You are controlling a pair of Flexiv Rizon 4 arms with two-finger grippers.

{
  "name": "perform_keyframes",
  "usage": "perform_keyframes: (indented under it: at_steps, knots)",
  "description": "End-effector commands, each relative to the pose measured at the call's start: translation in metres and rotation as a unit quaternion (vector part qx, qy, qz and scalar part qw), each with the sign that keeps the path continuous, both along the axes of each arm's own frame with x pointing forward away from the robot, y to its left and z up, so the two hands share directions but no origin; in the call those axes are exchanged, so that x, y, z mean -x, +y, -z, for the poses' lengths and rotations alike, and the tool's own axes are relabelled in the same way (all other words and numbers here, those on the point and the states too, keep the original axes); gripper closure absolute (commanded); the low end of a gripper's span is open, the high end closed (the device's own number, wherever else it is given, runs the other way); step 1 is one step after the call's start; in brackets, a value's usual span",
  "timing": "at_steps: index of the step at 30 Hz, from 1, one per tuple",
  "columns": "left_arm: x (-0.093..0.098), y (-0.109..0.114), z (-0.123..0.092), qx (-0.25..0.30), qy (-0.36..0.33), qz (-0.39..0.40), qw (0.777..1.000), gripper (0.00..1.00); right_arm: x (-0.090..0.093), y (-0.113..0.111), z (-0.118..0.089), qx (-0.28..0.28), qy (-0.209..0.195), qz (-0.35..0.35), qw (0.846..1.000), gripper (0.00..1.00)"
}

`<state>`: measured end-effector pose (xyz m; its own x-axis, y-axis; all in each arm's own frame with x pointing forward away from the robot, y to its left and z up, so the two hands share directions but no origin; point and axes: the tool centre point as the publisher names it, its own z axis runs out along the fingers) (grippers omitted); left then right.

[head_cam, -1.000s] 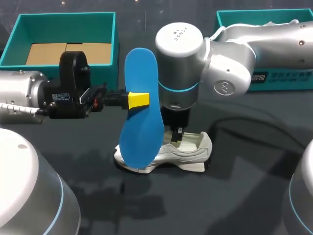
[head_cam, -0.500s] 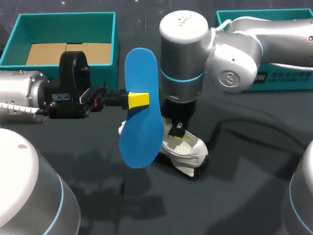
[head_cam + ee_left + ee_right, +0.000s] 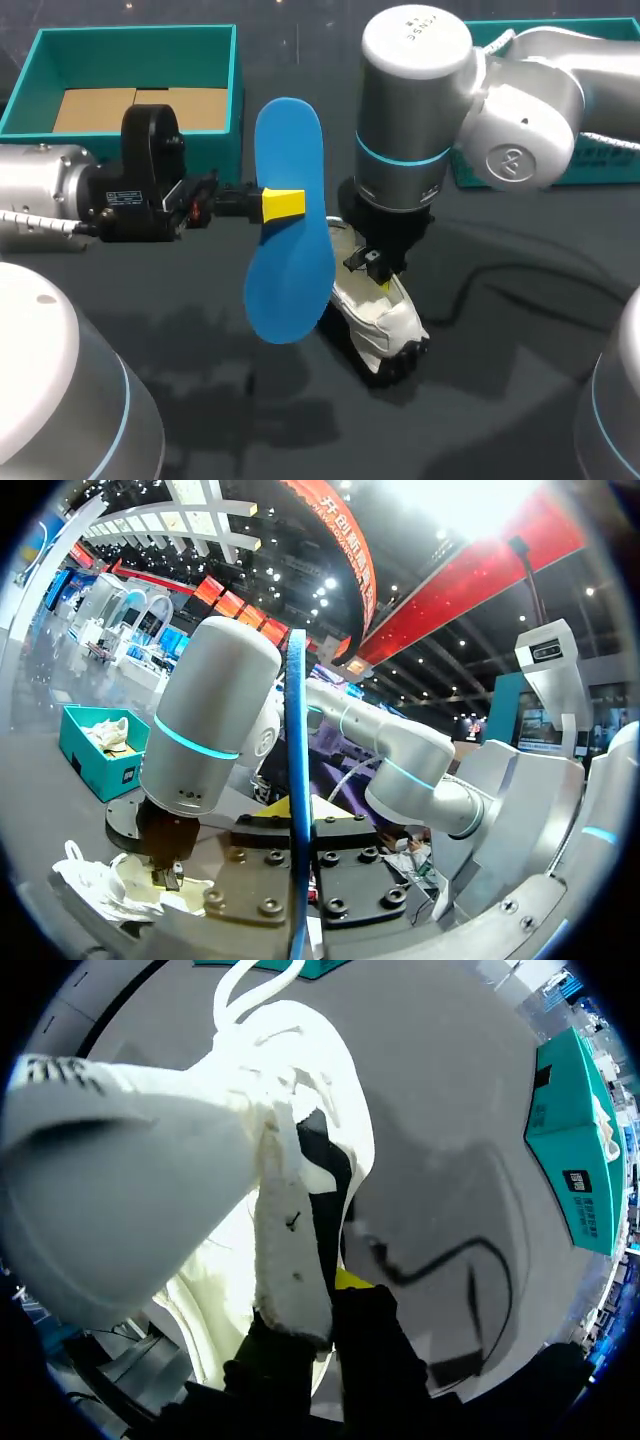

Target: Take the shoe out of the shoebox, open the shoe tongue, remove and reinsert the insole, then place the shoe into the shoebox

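**Left claw.** The left claw (image 3: 284, 203) is clamped on a blue foam insole (image 3: 290, 235) at about mid-length. The insole is held clear of the dark table (image 3: 520, 330), standing nearly upright, with one yellow fingertip lying flat on the face toward the near edge. In the left wrist view the insole (image 3: 296, 780) appears edge-on, running straight up between this claw's (image 3: 297, 825) fingers.

**Right claw.** The right arm (image 3: 410, 120) comes down near the middle of the table. Its right claw (image 3: 379, 272) is closed on a white lace-up sneaker (image 3: 378, 322). In the right wrist view a padded white strip at the opening of the sneaker (image 3: 310, 1080) runs between the two dark fingers of the claw (image 3: 318, 1310), one on each side. Which part of the opening this strip is cannot be determined.

**Sneaker.** It sits near the middle of the table, just beside the lower end of the insole on its right-edge side. It is tilted, one end raised into the claw and the other down toward the near edge, with the dark sole partly exposed. The left wrist view shows the sneaker (image 3: 110, 885) directly beneath the right arm (image 3: 210, 720).

**Boxes.** A teal cardboard shoebox (image 3: 30, 90) sits at the far left corner, open, with brown card lining its floor. A second teal box (image 3: 463, 172) stands toward the far right corner, mostly hidden behind the right arm; it (image 3: 85, 765) holds something white.
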<state>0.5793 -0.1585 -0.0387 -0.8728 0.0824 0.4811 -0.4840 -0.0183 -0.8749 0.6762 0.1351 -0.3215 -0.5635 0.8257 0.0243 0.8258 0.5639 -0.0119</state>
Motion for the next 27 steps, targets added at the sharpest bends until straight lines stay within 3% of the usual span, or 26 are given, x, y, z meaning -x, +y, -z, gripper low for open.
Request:
perform_keyframes:
  at_steps: [1, 6, 15, 27]
  knots:
    - [-0.001, -0.002, 0.001, 0.001, 0.000, 0.000, 1.000, 1.00, 0.010, 0.001, -0.003, -0.010, -0.023, 0.153, 0.988, 1.00]
    - [-0.001, -0.002, 0.001, 0.001, 0.000, 0.000, 1.000, 1.00, 0.012, 0.011, -0.001, -0.016, -0.023, 0.222, 0.975, 1.00]
    - [-0.001, -0.002, 0.001, 0.001, 0.000, 0.000, 1.000, 1.00, 0.009, 0.021, 0.015, -0.042, -0.025, 0.271, 0.961, 1.00]
    - [-0.001, -0.002, 0.001, 0.001, 0.000, 0.000, 1.000, 1.00, -0.006, 0.021, 0.037, -0.054, -0.008, 0.248, 0.967, 1.00]
